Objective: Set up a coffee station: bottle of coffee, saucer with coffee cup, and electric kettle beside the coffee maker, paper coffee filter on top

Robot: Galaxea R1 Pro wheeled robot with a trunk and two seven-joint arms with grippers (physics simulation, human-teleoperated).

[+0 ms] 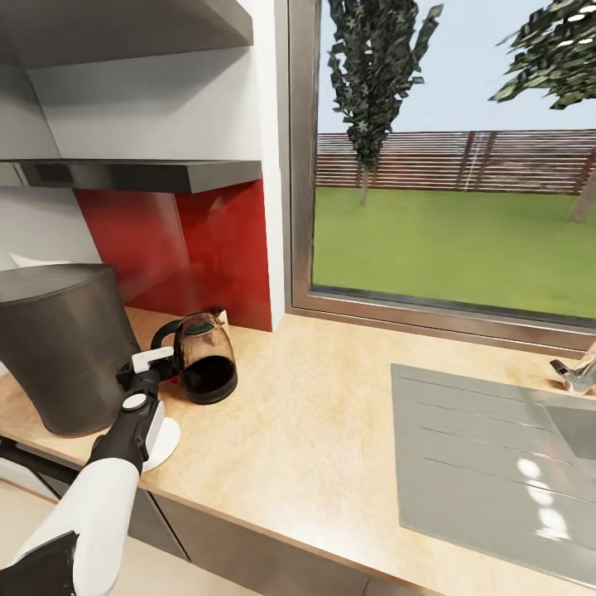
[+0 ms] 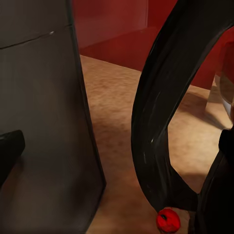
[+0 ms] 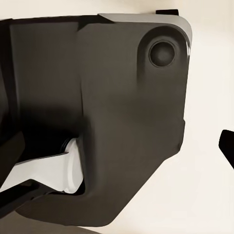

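The tall dark-grey coffee maker (image 1: 62, 352) stands at the left end of the tan kitchen countertop (image 1: 314, 422). Just to its right is the glass electric kettle (image 1: 207, 356), leaning a little, black handle toward the coffee maker. My left gripper (image 1: 153, 362) is open at that handle. In the left wrist view the handle loop (image 2: 158, 112) runs between the spread fingers (image 2: 9, 151), with the coffee maker's wall (image 2: 44, 122) beside it. The white saucer (image 1: 168, 439) lies under my left forearm. A thin white pointed piece, seemingly the paper coffee filter (image 1: 29, 261), shows at the coffee maker's top rim. The bottle of coffee and coffee cup are out of view.
A grey sink drainer (image 1: 488, 463) with a tap (image 1: 575, 372) takes up the counter's right side. A dark shelf (image 1: 141, 174) hangs over the red backsplash (image 1: 190, 248). A large window (image 1: 455, 165) rises behind the counter. The right wrist view shows dark robot bodywork (image 3: 122, 122) and both fingertips (image 3: 227, 146).
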